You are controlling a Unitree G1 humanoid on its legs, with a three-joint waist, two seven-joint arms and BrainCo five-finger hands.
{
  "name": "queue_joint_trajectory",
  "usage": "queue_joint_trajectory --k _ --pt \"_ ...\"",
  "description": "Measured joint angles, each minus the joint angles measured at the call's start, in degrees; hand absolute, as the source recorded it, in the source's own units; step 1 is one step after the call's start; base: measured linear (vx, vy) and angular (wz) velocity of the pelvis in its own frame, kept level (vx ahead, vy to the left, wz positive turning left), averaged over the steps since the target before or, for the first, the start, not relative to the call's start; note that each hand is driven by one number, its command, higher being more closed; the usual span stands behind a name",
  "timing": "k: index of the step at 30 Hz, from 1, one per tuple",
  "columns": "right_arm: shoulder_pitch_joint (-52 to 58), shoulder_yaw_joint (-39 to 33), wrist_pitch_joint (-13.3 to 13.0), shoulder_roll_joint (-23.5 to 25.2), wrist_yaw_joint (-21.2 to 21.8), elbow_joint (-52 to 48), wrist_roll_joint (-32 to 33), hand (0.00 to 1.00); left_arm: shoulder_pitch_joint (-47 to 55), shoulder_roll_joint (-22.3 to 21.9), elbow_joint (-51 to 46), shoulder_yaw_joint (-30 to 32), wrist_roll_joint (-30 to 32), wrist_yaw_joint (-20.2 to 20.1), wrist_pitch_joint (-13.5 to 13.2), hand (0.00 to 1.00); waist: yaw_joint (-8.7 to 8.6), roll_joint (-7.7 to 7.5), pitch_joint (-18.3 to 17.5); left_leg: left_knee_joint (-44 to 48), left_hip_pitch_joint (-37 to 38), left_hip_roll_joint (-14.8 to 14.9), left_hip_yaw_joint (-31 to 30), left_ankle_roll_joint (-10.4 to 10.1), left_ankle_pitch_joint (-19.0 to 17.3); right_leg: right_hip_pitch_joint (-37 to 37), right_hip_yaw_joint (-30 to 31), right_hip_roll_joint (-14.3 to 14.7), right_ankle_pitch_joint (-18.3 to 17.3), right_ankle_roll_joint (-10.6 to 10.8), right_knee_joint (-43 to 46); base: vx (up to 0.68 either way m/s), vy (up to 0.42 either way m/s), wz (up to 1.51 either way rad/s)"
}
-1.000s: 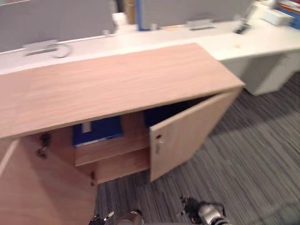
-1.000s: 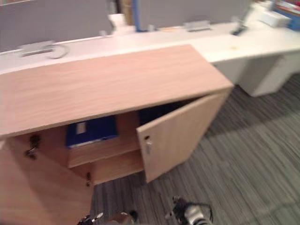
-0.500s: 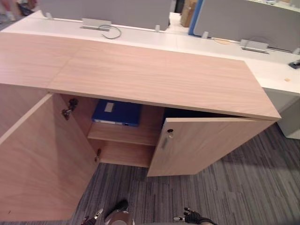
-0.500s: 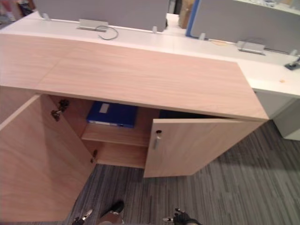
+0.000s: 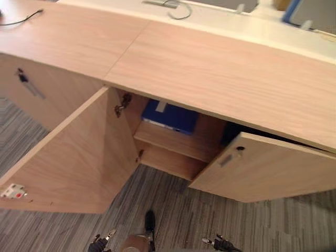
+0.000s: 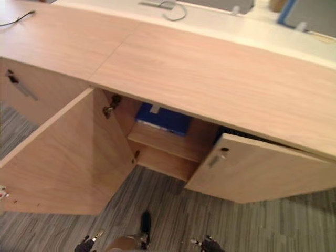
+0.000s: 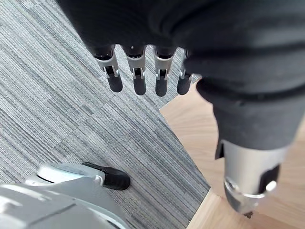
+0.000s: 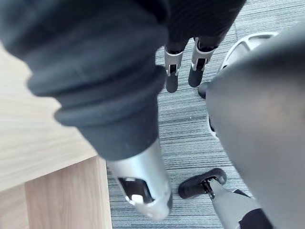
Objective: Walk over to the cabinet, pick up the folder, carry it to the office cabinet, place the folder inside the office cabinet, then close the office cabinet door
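Note:
A blue folder (image 5: pixel 170 116) lies flat on the upper shelf inside the wooden cabinet (image 5: pixel 220 68). The cabinet's left door (image 5: pixel 79 157) stands wide open, and its right door (image 5: pixel 268 170) is partly open. My left hand (image 5: pixel 100 244) hangs low at the bottom edge, far below the folder. In its wrist view the left hand's fingers (image 7: pixel 138 81) point straight down over the carpet and hold nothing. My right hand (image 5: pixel 220 244) hangs low at the bottom right. Its fingers (image 8: pixel 183 71) are straight too, with nothing in them.
Grey striped carpet (image 5: pixel 252 220) lies in front of the cabinet. A second wooden cabinet with a metal handle (image 5: pixel 29 84) adjoins on the left. Behind runs a white desk with a grey cable (image 5: pixel 176 8). The open left door juts far out over the floor.
The whole picture has shifted, so the camera has swung left and closer to the cabinet. Folder and doors stand as before. Both hands still hang low.

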Motion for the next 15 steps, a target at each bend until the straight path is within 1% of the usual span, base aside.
queue_joint_trajectory --k 1,3,7,9,10,11,12,13,14,15 --pt "-0.09 0.01 -0.04 0.38 0.01 -0.13 -0.09 0.0 0.41 -0.01 -0.02 0.09 0.3 0.0 0.0 0.0 0.13 0.03 0.08 0.0 1.17 0.04 -1.14 -0.01 -0.02 1.32 -0.19 0.24 0.67 -0.96 0.65 0.11 -0.006 0.62" --pt "-0.32 0.07 -0.09 1.02 0.03 -1.03 -0.1 0.0 1.29 -0.17 -0.28 0.06 1.04 -0.09 -0.03 0.0 0.24 0.24 0.04 -0.01 2.42 0.42 -2.31 -0.09 -0.07 2.7 -1.22 0.71 1.68 -1.82 1.84 0.09 -0.035 0.39" --pt "-1.25 0.11 -0.29 1.25 0.01 -2.1 -0.15 0.0 1.91 -0.25 0.05 0.24 1.93 -0.74 -0.3 0.0 0.26 0.75 0.03 -0.05 2.58 0.02 -5.0 -0.19 -0.07 3.63 -2.88 0.7 2.14 -1.56 3.33 0.04 -0.049 0.37" --pt "-1.16 0.2 -0.3 0.65 -0.01 -2.11 -0.3 0.0 1.9 -0.83 0.4 0.39 2.58 -1.18 -0.39 0.0 0.01 2.22 0.22 -0.06 3.09 -1.01 -8.33 -0.19 -0.07 4.01 -6.08 -1.02 2.17 -1.51 8.24 0.04 -0.022 0.69" --pt "-0.47 0.25 -0.3 0.32 -0.01 -2.19 -0.3 0.0 1.9 -1.11 0.7 0.32 3.46 -1.24 -0.44 0.0 -0.3 3.05 0.35 -0.04 3.6 -1.52 -10.42 -0.28 -0.23 3.95 -6.3 -2.59 2.17 -1.52 12.32 0.05 -0.007 1.03" --pt "0.79 0.35 -0.29 -0.27 -0.01 -2.97 -0.31 0.0 1.8 -1.28 1.33 0.03 4.23 -1.25 -0.42 0.0 -0.94 3.85 0.1 -0.01 4.32 -2.44 -12.99 0.04 -0.33 2.68 -3.98 -5.24 1.74 -2.21 19.38 0.07 0.0 1.14" --pt "1.88 0.9 -0.42 -0.22 0.0 -5.03 -0.29 0.0 1.84 -1.14 2.22 -0.23 5.34 -1.12 -0.34 0.0 -1.24 4.31 0.12 0.02 4.63 -3.12 -14.4 0.15 -0.5 0.53 1.91 -6.37 -0.52 -4.02 23.9 0.04 -0.011 0.93" --pt "2.09 1.45 -0.48 -0.18 0.01 -5.81 -0.3 0.0 1.87 -1.05 2.62 -0.32 5.66 -1.08 -0.34 0.0 -1.24 4.31 0.11 0.04 4.67 -3.23 -14.76 0.1 -0.62 -0.77 5.52 -5.95 -2.01 -3.8 24.3 0.02 -0.043 0.6" --pt "2.06 2.47 -0.54 -0.2 0.14 -6.41 -0.28 0.0 1.97 -1.12 3.25 0.09 5.6 -0.78 -0.35 0.0 -0.86 4.1 0.0 0.02 4.61 -3.28 -15.39 -0.04 -0.55 -3.1 13.44 -3.99 -4.68 -1.0 22.5 -0.04 -0.097 0.4" --pt "2.07 2.54 -0.56 -0.2 0.16 -6.24 -0.28 0.0 1.94 -1.14 3.65 0.59 5.55 -0.73 -0.36 0.0 -1.02 3.98 -0.14 0.01 4.63 -3.27 -16.24 -0.14 -0.47 -3.33 14.94 -3.24 -5.46 0.14 19.85 -0.05 -0.118 0.39"
